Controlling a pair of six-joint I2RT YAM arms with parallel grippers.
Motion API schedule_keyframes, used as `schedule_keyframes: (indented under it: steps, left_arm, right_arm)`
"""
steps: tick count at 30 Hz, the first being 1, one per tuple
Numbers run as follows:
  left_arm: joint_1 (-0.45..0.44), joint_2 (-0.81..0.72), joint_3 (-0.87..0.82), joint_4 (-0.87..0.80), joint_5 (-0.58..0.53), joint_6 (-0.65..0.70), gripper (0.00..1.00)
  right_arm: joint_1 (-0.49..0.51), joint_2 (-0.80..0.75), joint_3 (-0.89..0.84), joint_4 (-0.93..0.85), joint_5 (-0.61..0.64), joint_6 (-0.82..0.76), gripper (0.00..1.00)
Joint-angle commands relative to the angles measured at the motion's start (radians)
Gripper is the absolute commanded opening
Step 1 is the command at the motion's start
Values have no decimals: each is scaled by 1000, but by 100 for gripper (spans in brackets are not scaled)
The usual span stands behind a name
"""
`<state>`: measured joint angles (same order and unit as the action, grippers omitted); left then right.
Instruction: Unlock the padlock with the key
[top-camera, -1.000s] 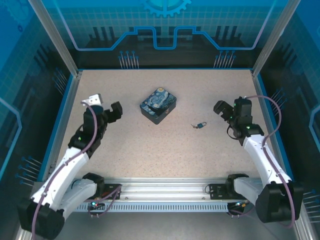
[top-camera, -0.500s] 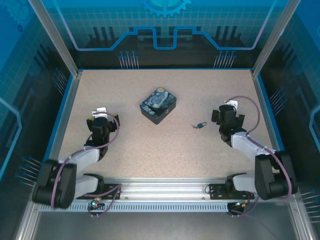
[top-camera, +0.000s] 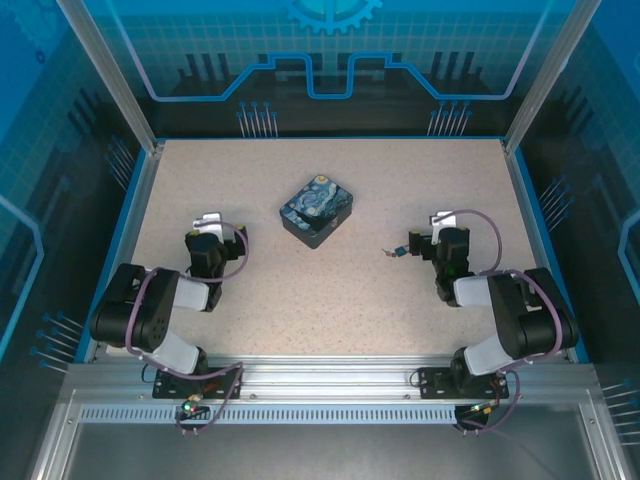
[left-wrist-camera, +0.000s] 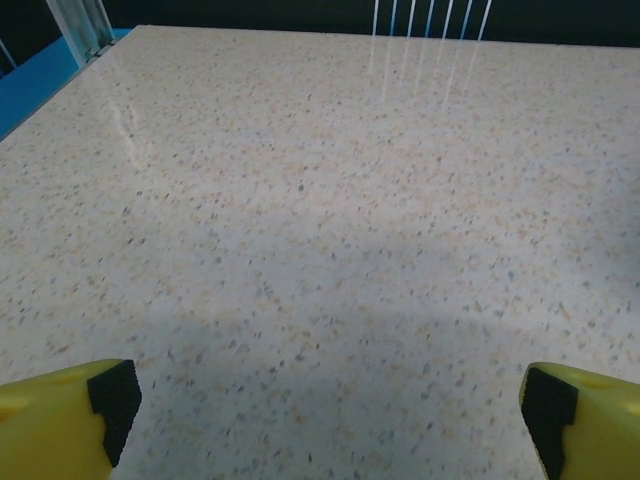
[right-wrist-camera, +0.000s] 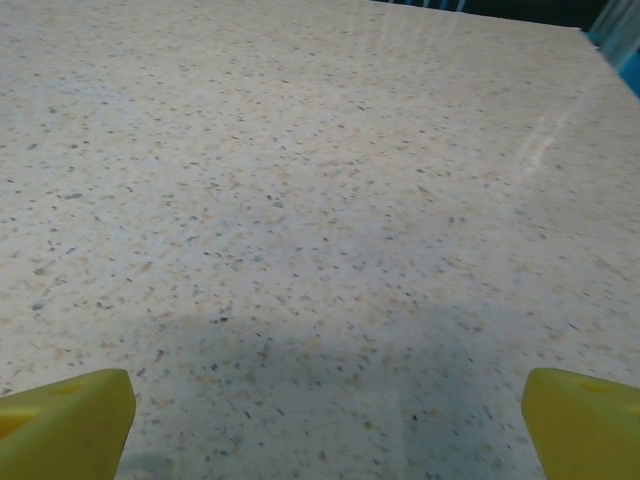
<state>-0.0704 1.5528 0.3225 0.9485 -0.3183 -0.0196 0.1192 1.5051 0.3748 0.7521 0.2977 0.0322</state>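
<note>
The small blue padlock (top-camera: 399, 250) lies on the speckled table, right of centre. A tiny dark key (top-camera: 386, 253) lies at its left end; whether it is in the lock is too small to tell. My right gripper (top-camera: 439, 241) sits low just right of the padlock, and its left finger almost reaches the lock. In the right wrist view the right gripper (right-wrist-camera: 330, 415) is open over bare table, its yellow fingertips (right-wrist-camera: 70, 420) far apart. My left gripper (top-camera: 211, 239) rests low at the left. In the left wrist view the left gripper (left-wrist-camera: 330, 405) is open with nothing between its fingertips (left-wrist-camera: 70, 415).
A dark blue swirl-painted box (top-camera: 317, 208) stands at the table's middle, towards the back. Blue-edged walls and metal posts enclose the table (top-camera: 320, 300). Both arms are folded back near their bases at the front rail (top-camera: 320, 385).
Both arms folded back and down toward their bases. The right gripper swung left and low, ending beside the padlock. The left gripper came down a little nearer. Padlock and box stayed put.
</note>
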Motion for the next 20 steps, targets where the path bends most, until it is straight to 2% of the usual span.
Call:
schedule_keyframes:
  steps: [1,12,15,20]
  left_arm:
    - [55,-2,46,-6,107,-17,99]
    - [54,-3,44,-7,108,-16,99]
    - [54,-3,47,-11,107,-16,99]
    - [54,-3,46,-10,107,-16,99]
  right_arm:
    - [-51,1,40,41,-134,-11,100]
    - [-37,-2,48,21,-126,-19,100]
    - [-68,0,58,0,-191,-8,100]
    - [-55,-1,49,16,-174,-18,100]
